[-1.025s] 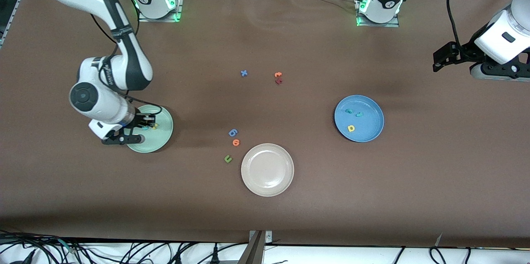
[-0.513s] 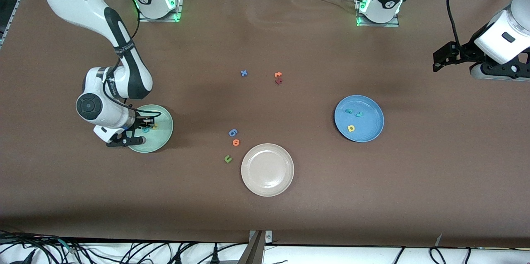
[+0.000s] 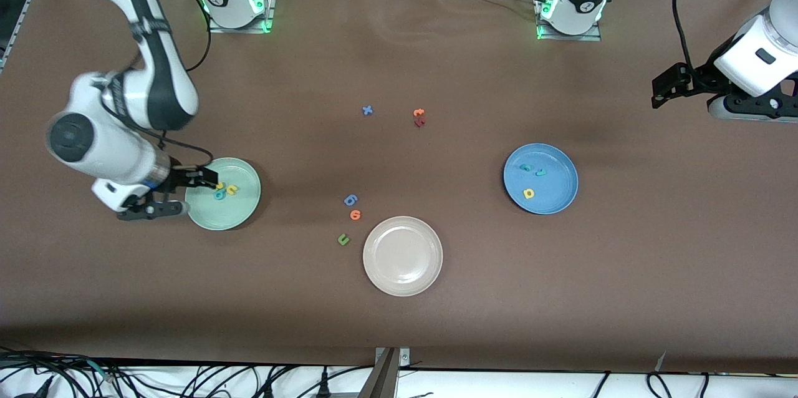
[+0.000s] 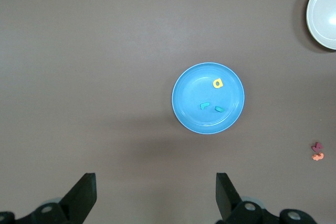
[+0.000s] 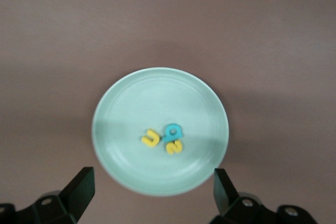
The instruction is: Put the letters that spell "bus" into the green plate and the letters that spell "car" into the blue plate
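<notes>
Nearest the front camera, the beige-white plate (image 3: 403,256) is sitting bare, with a dark green "u" (image 3: 343,239), an orange rounded letter (image 3: 355,214) and a blue rounded letter (image 3: 351,199) lying just beside it toward the right arm's end. None of these is being called for by the task.

Farther from the camera, the green plate (image 3: 240,214) is lying toward the right arm's end of the table. It is holding the teal "b" (image 5: 172,130), the yellow "u" (image 5: 150,138) and the yellow "s" (image 5: 174,147), clustered together and touching or nearly so. The right gripper (image 3: 177,193) is hanging over the plate's edge, fingers spread wide and gripping nothing; the right wrist view is showing both fingertips well apart with the plate between them.

Toward the left arm's end, the blue plate (image 3: 561,201) is carrying the teal "c" (image 3: 525,168), the teal "r" (image 3: 540,171) and the yellow "a" (image 3: 528,193), all lying loose inside the rim.

Farther still, a blue "x" (image 3: 367,110) and an orange "t" (image 3: 419,113) with a dark red letter (image 3: 419,123) touching it are lying on the bare table.

The left gripper (image 4: 155,195) is waiting high off the table near its own end, fingers wide apart and empty.

Judgement: both words are appearing complete in their proper plates, so nothing seems left but clearing the right arm away.
</notes>
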Tool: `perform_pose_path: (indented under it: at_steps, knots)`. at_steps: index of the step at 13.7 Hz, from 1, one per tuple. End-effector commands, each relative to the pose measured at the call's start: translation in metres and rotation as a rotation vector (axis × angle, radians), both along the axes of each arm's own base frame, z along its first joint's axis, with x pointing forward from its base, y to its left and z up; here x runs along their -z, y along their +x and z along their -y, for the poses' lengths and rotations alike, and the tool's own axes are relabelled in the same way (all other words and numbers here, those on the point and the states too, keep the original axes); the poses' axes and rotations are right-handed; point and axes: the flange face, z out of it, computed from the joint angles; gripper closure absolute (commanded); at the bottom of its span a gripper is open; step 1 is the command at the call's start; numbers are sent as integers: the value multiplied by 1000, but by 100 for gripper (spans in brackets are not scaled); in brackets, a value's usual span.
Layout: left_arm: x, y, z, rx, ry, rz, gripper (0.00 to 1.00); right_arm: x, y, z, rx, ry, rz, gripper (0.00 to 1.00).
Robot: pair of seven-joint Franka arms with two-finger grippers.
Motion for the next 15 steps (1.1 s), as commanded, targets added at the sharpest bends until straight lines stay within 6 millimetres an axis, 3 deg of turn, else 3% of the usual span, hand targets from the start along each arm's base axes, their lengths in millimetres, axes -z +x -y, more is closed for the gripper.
perform_pose_path:
  at_steps: [1, 3, 6, 12, 14, 15]
  knots:
    - [-4, -6, 0, 3, 18, 2, 0, -88, 9, 10, 2, 4, -50, 0]
    - [-4, -6, -1, 2, 18, 2, 0, -140, 4, 9, -4, -2, -73, 0]
    - [-4, -6, 0, 3, 18, 2, 0, -196, -7, 12, 2, -7, -83, 0]
    - [-4, -6, 0, 3, 17, 2, 0, -227, -14, 41, 44, -6, -13, 0]
    - [-4, -6, 0, 2, 18, 2, 0, -221, -23, 59, 66, 11, -34, 0]
    - [-4, -6, 0, 2, 18, 2, 0, -221, -29, 56, 59, 15, -38, 0]
